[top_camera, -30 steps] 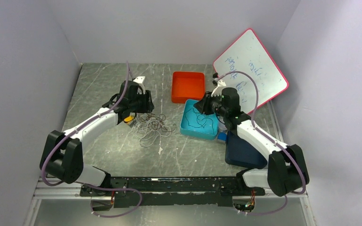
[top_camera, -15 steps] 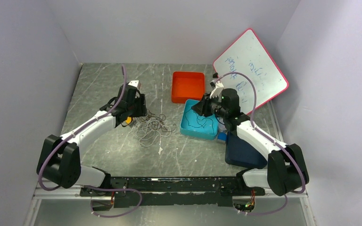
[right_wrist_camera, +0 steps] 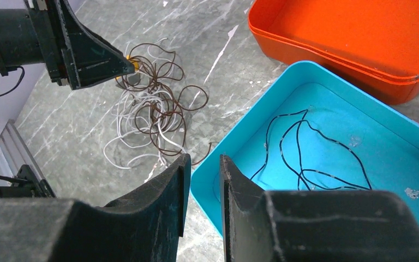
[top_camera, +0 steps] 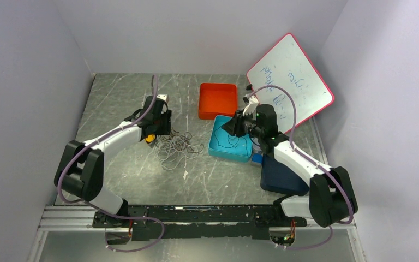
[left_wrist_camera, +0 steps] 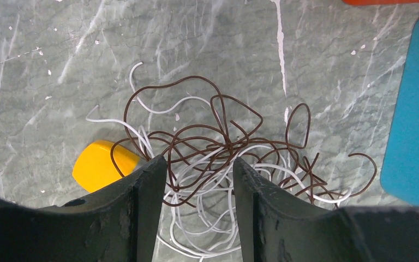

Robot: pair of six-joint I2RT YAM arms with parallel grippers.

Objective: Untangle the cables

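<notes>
A tangle of brown and white cables (top_camera: pixel 177 148) lies on the grey table, left of the blue tray (top_camera: pixel 218 152). In the left wrist view the tangle (left_wrist_camera: pixel 223 147) lies below and between the fingers. My left gripper (left_wrist_camera: pixel 198 161) is open and empty, above the tangle's far-left part; it also shows in the top view (top_camera: pixel 160 130). A thin black cable (right_wrist_camera: pixel 305 153) lies alone in the blue tray (right_wrist_camera: pixel 234 136). My right gripper (right_wrist_camera: pixel 204 158) hovers over the tray's left rim, its jaws a narrow gap apart with nothing between; it also shows in the top view (top_camera: pixel 230 126).
A yellow object (left_wrist_camera: pixel 101 166) lies at the tangle's left edge. An empty orange tray (top_camera: pixel 202 109) stands behind the blue one. A whiteboard (top_camera: pixel 292 76) leans at the back right. A dark blue box (top_camera: pixel 281 174) sits by the right arm.
My left arm has shifted and turned its wrist slightly over the tangle's left side, with the elbow swinging inward. The right arm has barely moved. The cables lie as before.
</notes>
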